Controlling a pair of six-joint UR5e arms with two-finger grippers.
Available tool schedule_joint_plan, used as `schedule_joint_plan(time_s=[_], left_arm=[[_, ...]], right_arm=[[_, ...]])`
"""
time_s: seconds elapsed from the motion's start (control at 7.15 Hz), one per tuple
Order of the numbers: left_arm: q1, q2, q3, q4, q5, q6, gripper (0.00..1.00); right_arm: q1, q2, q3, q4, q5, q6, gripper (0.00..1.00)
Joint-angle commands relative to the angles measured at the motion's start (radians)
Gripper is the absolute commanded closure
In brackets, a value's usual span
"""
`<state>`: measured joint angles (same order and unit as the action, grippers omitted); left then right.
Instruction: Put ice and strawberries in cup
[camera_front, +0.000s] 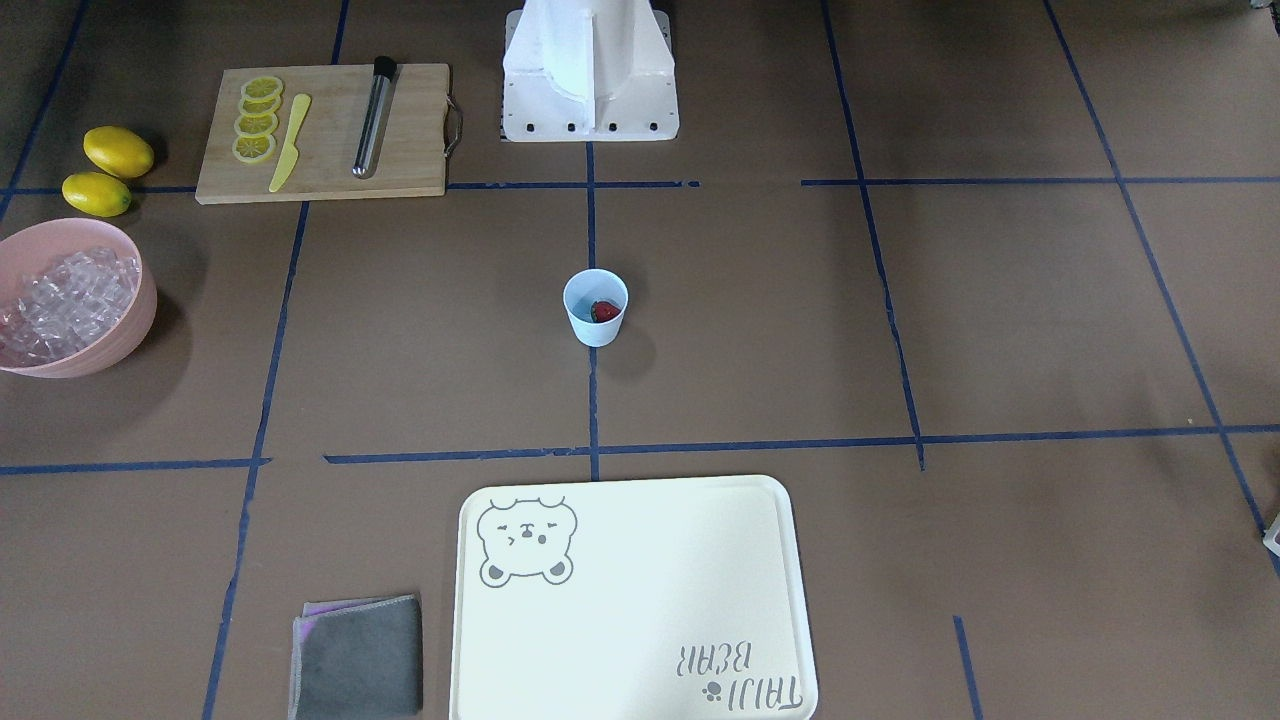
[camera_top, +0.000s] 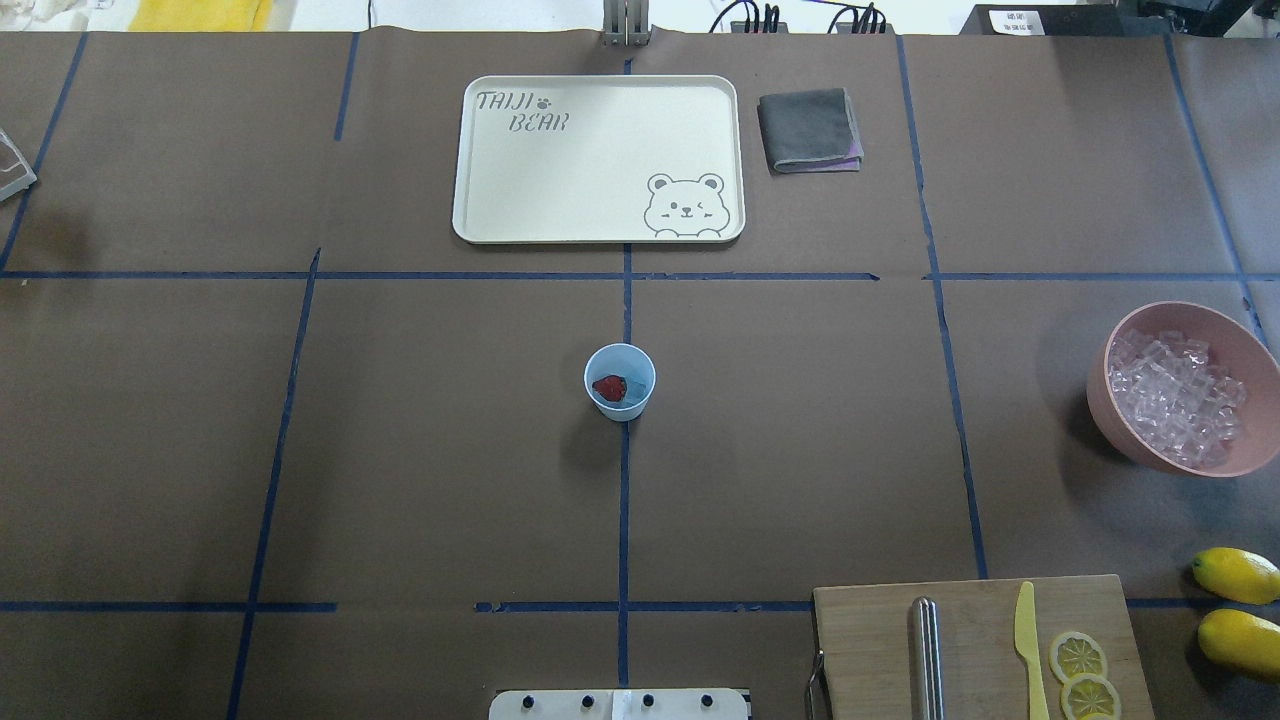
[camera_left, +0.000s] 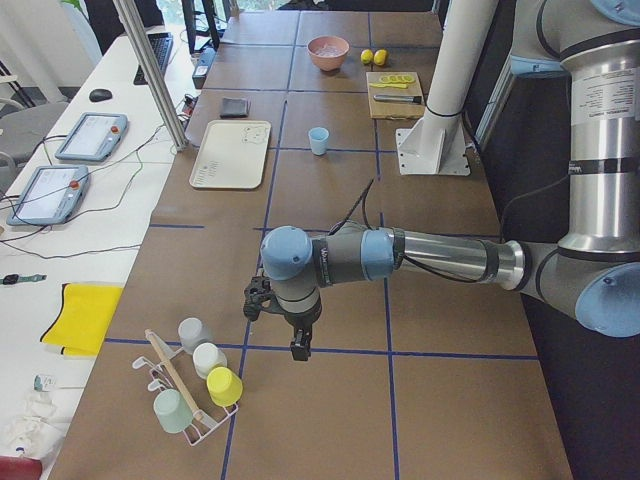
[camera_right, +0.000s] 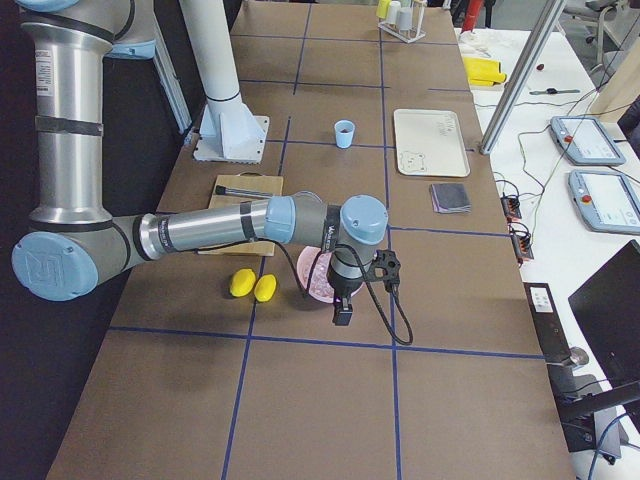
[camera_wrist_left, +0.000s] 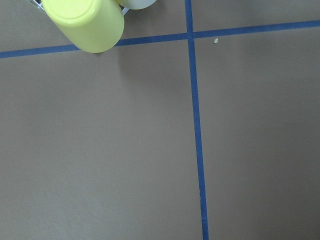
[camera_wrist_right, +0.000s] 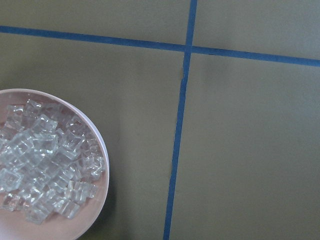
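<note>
The pale blue cup (camera_front: 595, 325) stands upright at the table's middle, on a blue tape line, with one dark red strawberry (camera_front: 605, 312) lying inside it. The ice (camera_front: 62, 302) is heaped in a pink bowl (camera_front: 125, 338) toward the robot's right end; the right wrist view looks down on that heap of ice (camera_wrist_right: 45, 160). My right gripper (camera_right: 343, 316) hangs just past the bowl, shown only in the exterior right view, so I cannot tell its state. My left gripper (camera_left: 298, 350) hovers far from the cup (camera_left: 318, 140), near a cup rack, its state likewise unreadable.
A wooden cutting board (camera_front: 410, 150) holds lemon slices (camera_front: 256, 120), a yellow knife (camera_front: 290, 142) and a metal rod (camera_front: 374, 118). Two lemons (camera_front: 118, 150) lie beside it. A cream tray (camera_front: 620, 620) and a grey cloth (camera_front: 358, 660) sit at the operators' side. A yellow cup (camera_wrist_left: 85, 22) on the rack (camera_left: 190, 385) lies to one side of the left wrist.
</note>
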<state>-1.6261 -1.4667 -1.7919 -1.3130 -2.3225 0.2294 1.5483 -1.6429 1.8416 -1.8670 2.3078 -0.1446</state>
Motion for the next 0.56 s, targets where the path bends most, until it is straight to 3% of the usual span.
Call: schedule_joint_plan(time_s=[0.0, 0.42], left_arm=[[0.002, 0.0, 0.005, 0.0, 0.0, 0.004, 0.0], [0.011, -0.003, 0.003, -0.002, 0.0, 0.002, 0.0]], right_arm=[[0.001, 0.002, 0.001, 0.028, 0.004, 0.01, 0.0], [-0.001, 0.006, 0.001, 0.028, 0.032, 0.017, 0.0]])
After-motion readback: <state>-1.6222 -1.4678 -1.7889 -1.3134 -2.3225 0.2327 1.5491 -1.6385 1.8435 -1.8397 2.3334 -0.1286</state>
